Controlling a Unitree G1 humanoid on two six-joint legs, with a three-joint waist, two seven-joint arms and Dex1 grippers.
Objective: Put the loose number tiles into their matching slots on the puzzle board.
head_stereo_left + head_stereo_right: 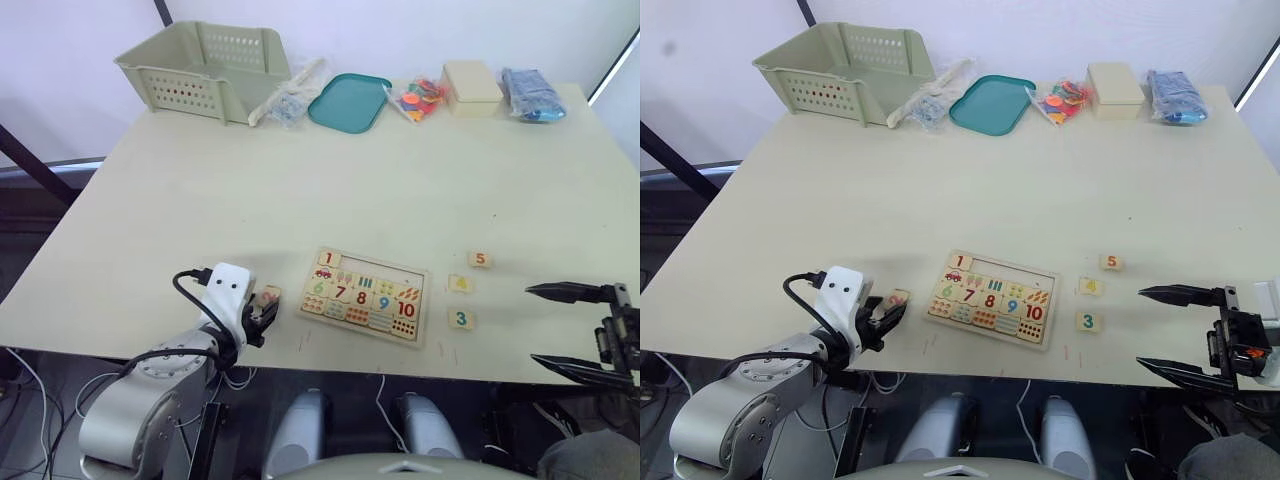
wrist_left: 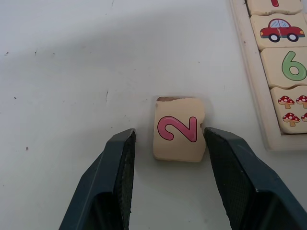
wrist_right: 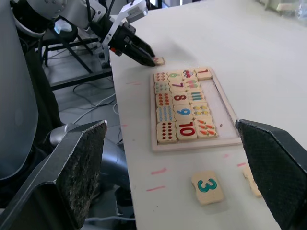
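The puzzle board (image 1: 365, 296) lies near the table's front edge. Its top row holds the 1 tile (image 1: 329, 260), and the slots (image 3: 223, 112) beside it are bare. The 2 tile (image 2: 178, 129) lies flat on the table left of the board. My left gripper (image 1: 262, 312) is open and straddles it, with one finger (image 2: 225, 163) at the tile's edge and the other a little apart. Right of the board lie tiles 5 (image 1: 480, 259), 4 (image 1: 460, 283) and 3 (image 1: 461, 320). My right gripper (image 1: 532, 324) hangs wide open and empty, to the right of tile 3.
Along the table's far edge stand a green basket (image 1: 205, 68), a clear bag (image 1: 290, 95), a teal tray (image 1: 348, 101), a bag of colourful pieces (image 1: 422, 98), a cream box (image 1: 471, 87) and a blue bag (image 1: 532, 95). The front edge is close to both grippers.
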